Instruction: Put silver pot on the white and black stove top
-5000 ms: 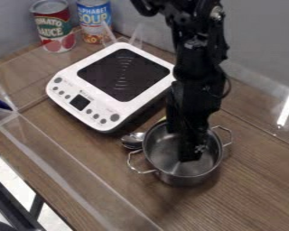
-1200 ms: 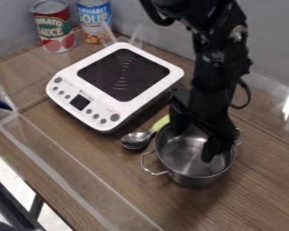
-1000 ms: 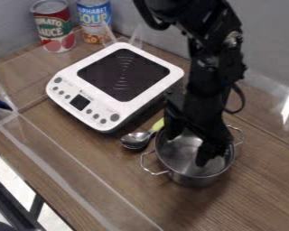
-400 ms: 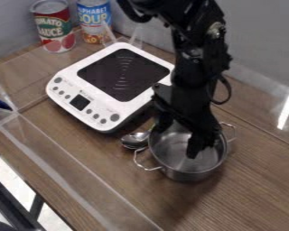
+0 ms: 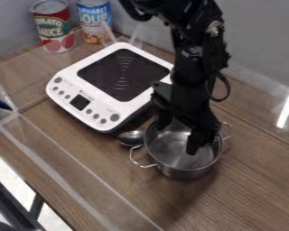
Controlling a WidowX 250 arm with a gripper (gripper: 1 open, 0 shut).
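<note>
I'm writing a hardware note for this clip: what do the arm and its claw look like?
The arm is black all over, built of chunky, blocky segments joined at knuckle-like joints, with dark cabling running alongside its upper part. The claw is black too, with two short, thick, angular fingers set apart under a boxy wrist. No markings or labels can be made out.

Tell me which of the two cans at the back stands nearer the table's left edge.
The red-labelled can, showing tomatoes. The other can, with a blue and white label, stands to its right, just behind the stove top.
</note>
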